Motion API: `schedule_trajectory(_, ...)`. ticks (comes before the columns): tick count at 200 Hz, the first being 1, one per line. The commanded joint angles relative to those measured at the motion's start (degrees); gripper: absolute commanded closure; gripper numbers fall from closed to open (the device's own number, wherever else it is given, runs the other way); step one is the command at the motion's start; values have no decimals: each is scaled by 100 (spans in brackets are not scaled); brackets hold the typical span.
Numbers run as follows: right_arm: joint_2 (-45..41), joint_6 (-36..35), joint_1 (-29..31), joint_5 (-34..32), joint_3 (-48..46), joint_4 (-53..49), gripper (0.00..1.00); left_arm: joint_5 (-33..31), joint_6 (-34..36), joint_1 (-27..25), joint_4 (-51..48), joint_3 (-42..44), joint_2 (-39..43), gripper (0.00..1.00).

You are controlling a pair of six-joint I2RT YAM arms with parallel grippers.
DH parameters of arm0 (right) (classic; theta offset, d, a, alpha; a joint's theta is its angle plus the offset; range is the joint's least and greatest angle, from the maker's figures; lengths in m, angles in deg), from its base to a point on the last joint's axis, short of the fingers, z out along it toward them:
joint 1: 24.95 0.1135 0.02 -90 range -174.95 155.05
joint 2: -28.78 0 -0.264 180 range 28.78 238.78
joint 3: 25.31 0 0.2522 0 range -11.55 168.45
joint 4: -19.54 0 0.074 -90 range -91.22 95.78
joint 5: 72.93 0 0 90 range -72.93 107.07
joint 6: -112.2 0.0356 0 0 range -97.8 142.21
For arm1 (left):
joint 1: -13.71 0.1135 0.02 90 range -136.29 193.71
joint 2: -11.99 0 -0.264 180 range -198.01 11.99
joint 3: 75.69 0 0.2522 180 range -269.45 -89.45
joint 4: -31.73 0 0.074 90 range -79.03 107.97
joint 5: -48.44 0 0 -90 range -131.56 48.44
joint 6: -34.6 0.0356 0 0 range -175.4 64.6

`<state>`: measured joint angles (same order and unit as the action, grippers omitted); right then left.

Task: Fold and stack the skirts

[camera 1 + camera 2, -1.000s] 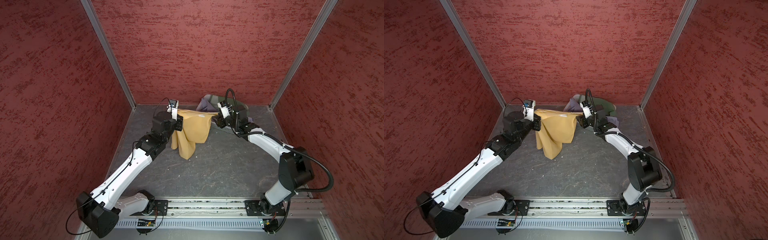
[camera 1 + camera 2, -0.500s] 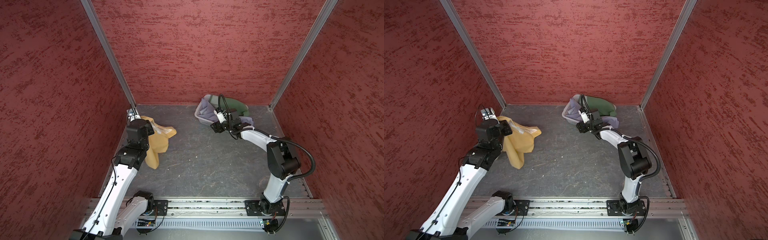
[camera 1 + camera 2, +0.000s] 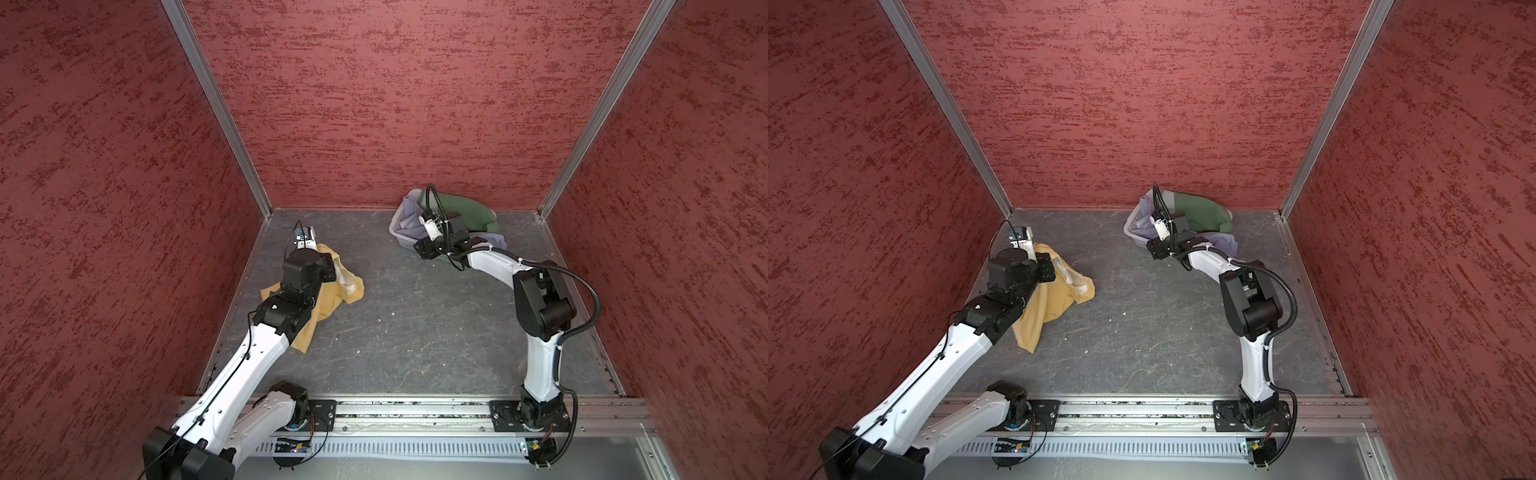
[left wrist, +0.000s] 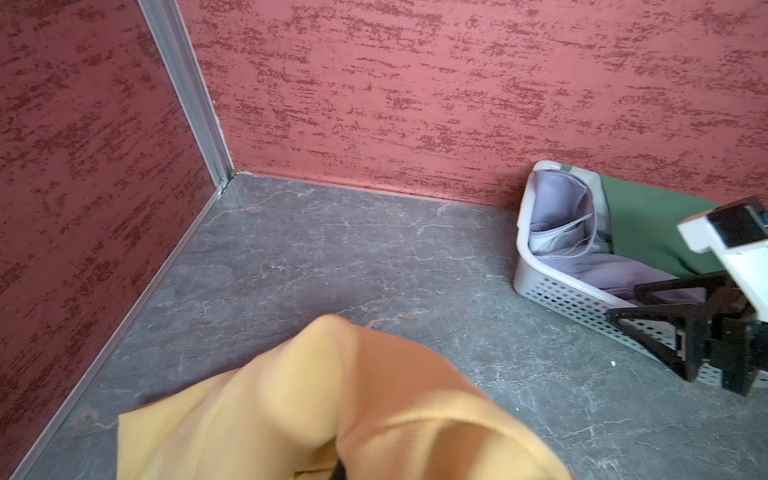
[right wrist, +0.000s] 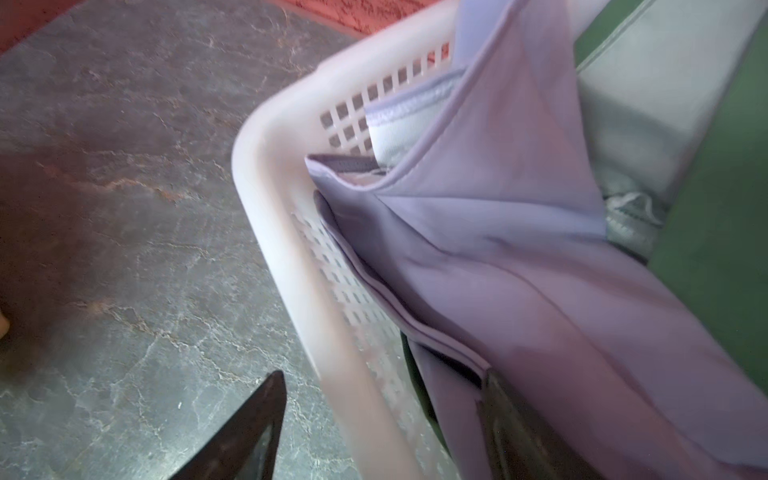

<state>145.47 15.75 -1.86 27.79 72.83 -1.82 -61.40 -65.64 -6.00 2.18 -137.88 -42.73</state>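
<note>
Along the near edge, a grey metal rail (image 3: 415, 409) carries both arm bases, and beyond it spreads the dark grey marbled bench (image 3: 415, 332). On its left side lies the mustard yellow cloth skirt (image 3: 328, 301), largely covered by the left arm's white and black links. Its upper part is bunched and raised, and one tail trails on the bench toward the near side. The left claw (image 3: 334, 272) holds that cloth up above the bench, beneath its own black wrist, so its fingers cannot be seen in either top view. In the left wrist view the blurred skirt (image 4: 332, 395) drapes right over it, and the claw is clamped tight on the fabric. Farther back and to the right, the right claw (image 5: 374, 428) stands wide and holds nothing. One black finger hangs over bare bench and the other hangs inside the white perforated plastic basket (image 5: 282, 249), above the pale lavender-grey skirt (image 5: 519, 270). In both top views the right wrist blocks the basket's middle. Behind the lavender cloth, the dark green skirt (image 3: 469, 212) with a lighter waistband spills over the basket's far rim. Farthest back stand the red textured walls (image 3: 395, 104).
</note>
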Motion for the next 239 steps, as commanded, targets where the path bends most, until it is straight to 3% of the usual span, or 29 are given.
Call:
schedule_trajectory(1, 176, -5, 37, -243, 173, -94, 29, 50, 68, -148, 527, 103, -65, 100)
schedule_trajectory(58, 263, 668, 37, -1194, -169, 148, 72, 38, 83, -337, 753, 149, -237, 100)
schedule_trajectory(115, -281, 962, 8, -2311, -1170, 616, 93, 56, 114, -385, 853, 142, -310, 100)
schedule_trajectory(140, -388, 824, -119, -2453, -1318, 558, 100, 93, 119, -394, 915, 145, -376, 100)
schedule_trajectory(161, -499, 858, -384, -1796, -1330, 544, 100, 144, 130, -420, 928, 111, -453, 100)
schedule_trajectory(239, -477, -143, -764, -2278, -636, -674, 100, 251, 236, -534, 1032, 98, -552, 100)
